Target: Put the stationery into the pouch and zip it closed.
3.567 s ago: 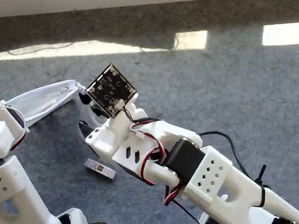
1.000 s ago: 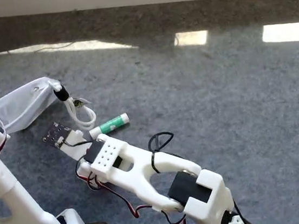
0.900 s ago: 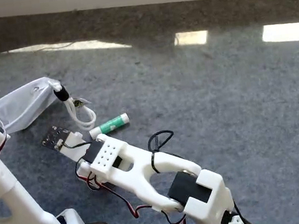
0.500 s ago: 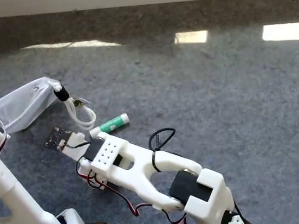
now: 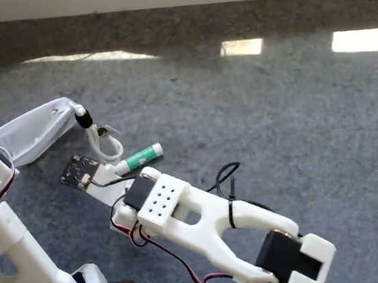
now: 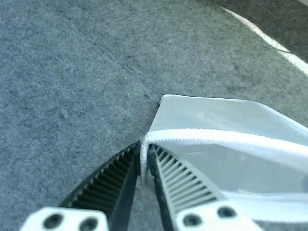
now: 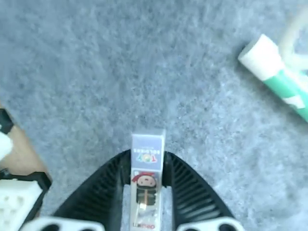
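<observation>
The translucent white pouch (image 5: 31, 135) stretches across the grey carpet at the left, and my left gripper (image 6: 145, 155) is shut on its zipper edge. The pouch's wall (image 6: 226, 154) spreads out beyond the jaws. Its black zipper pull carries a white cord loop (image 5: 105, 145). A green and white stick (image 5: 139, 158) lies just past the loop, and the stick (image 7: 279, 79) lies on the carpet ahead of my right gripper (image 7: 148, 161). That gripper is shut on a small printed eraser (image 7: 147, 178), held just above the carpet. From above, the right arm's wrist covers the gripper.
The left arm's white frame (image 5: 13, 253) fills the lower left corner. The right arm (image 5: 206, 222) lies across the lower middle with loose wires. Sunlit patches (image 5: 363, 41) mark the far carpet. A brown surface and white base (image 7: 17, 178) lie close beside the right gripper.
The eraser that lay on the carpet is now in my right gripper. The right arm's elbow has swung right, and the pouch's free end has shifted slightly right.
</observation>
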`<control>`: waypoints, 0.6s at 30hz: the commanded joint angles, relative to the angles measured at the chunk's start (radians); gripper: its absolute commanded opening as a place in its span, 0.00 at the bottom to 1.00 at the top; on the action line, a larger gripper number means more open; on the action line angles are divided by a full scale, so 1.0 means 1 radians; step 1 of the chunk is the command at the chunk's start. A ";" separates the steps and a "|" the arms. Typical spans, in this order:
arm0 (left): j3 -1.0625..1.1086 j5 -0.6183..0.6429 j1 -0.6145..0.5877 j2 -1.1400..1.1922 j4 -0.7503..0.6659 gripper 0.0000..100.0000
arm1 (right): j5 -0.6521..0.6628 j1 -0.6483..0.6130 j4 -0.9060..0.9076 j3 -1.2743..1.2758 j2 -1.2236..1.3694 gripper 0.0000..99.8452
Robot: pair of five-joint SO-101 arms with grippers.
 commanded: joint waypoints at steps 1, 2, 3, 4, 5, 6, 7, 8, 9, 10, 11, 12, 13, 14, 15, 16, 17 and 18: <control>0.004 0.006 0.035 0.015 -0.017 0.01 | 0.008 0.008 0.001 0.016 -0.131 0.00; 0.005 0.006 0.045 0.015 -0.017 0.01 | 0.008 0.007 0.001 0.027 -0.163 0.00; 0.005 0.005 0.056 0.015 -0.017 0.01 | 0.008 0.007 0.001 0.038 -0.196 0.00; 0.005 0.005 0.067 0.015 -0.017 0.01 | 0.008 0.007 -0.001 0.047 -0.228 0.00; 0.005 0.005 0.074 0.015 -0.017 0.01 | 0.008 0.007 -0.013 0.061 -0.259 0.00; 0.005 0.005 0.079 0.015 -0.017 0.01 | 0.006 0.007 -0.035 0.081 -0.289 0.00; 0.005 0.005 0.085 0.015 -0.017 0.01 | 0.002 0.007 -0.061 0.108 -0.320 0.00; 0.005 0.005 0.088 0.015 -0.017 0.01 | -0.015 0.007 -0.093 0.139 -0.348 0.00; 0.005 0.005 0.088 0.015 -0.017 0.01 | -0.034 0.007 -0.134 0.173 -0.374 0.00; 0.005 0.005 0.088 0.015 -0.017 0.01 | -0.049 0.007 -0.176 0.205 -0.400 0.00; 0.005 0.005 0.088 0.015 -0.017 0.01 | -0.060 0.007 -0.216 0.236 -0.426 0.00; 0.007 0.005 0.088 0.015 -0.017 0.01 | -0.068 0.007 -0.254 0.263 -0.450 0.00; 0.007 0.005 0.088 0.015 -0.017 0.01 | -0.071 0.008 -0.286 0.289 -0.473 0.00; 0.007 0.005 0.088 0.015 -0.017 0.01 | -0.071 0.008 -0.312 0.312 -0.496 0.00; 0.007 0.005 0.088 0.015 -0.017 0.01 | -0.071 0.008 -0.335 0.331 -0.518 0.00; 0.007 0.005 0.088 0.015 -0.017 0.01 | -0.071 0.008 -0.354 0.348 -0.541 0.00; 0.007 0.005 0.088 0.015 -0.017 0.01 | -0.071 0.008 -0.367 0.363 -0.561 0.00; 0.007 0.005 0.088 0.015 -0.017 0.01 | -0.071 0.008 -0.380 0.375 -0.581 0.00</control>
